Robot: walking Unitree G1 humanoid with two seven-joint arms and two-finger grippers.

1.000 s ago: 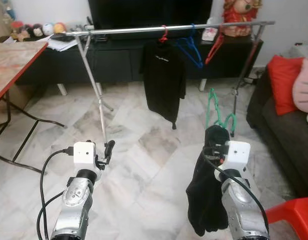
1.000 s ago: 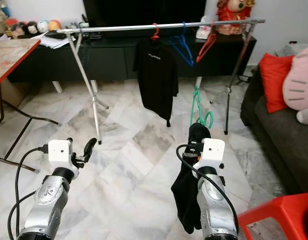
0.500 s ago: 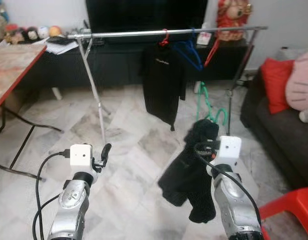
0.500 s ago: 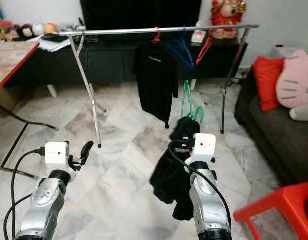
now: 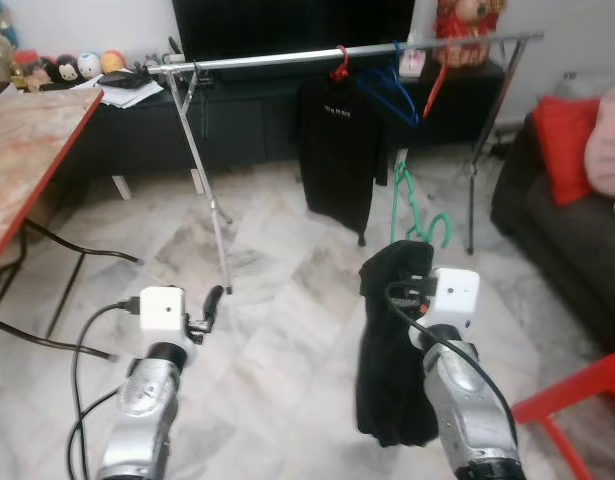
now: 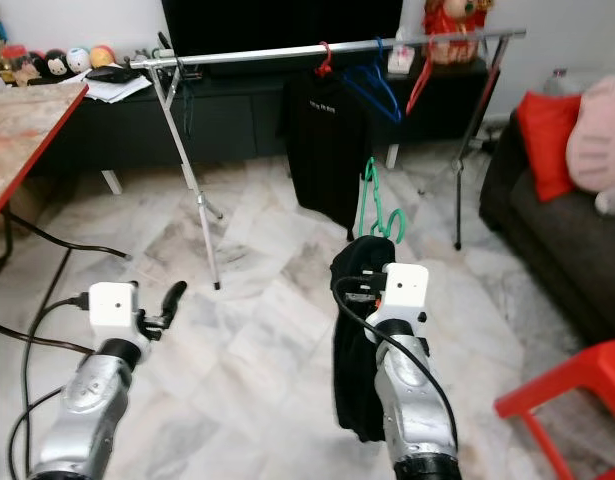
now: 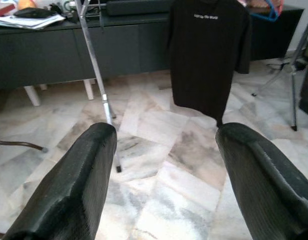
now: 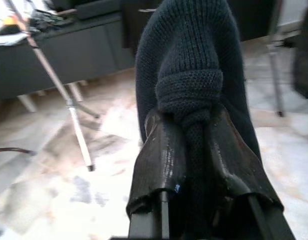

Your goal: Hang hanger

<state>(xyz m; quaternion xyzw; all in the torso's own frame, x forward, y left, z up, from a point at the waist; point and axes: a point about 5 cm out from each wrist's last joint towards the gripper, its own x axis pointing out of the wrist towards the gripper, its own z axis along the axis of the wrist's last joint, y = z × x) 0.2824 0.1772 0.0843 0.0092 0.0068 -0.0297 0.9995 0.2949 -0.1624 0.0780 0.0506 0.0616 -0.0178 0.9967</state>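
Marble floor (image 5: 287, 300) spreads beneath both arms. Right tool (image 8: 191, 145) is clamped on a dark garment (image 5: 392, 340) carrying a green hanger (image 5: 412, 205). Well ahead stands the rail (image 5: 287, 60), so hanging is not yet done. Left tool (image 7: 164, 165) hovers, fingers apart, holding nothing.

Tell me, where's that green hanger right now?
The green hanger sticks up from the dark knit garment clamped in the right gripper, in front of the robot, short of the clothes rail with the black T-shirt.
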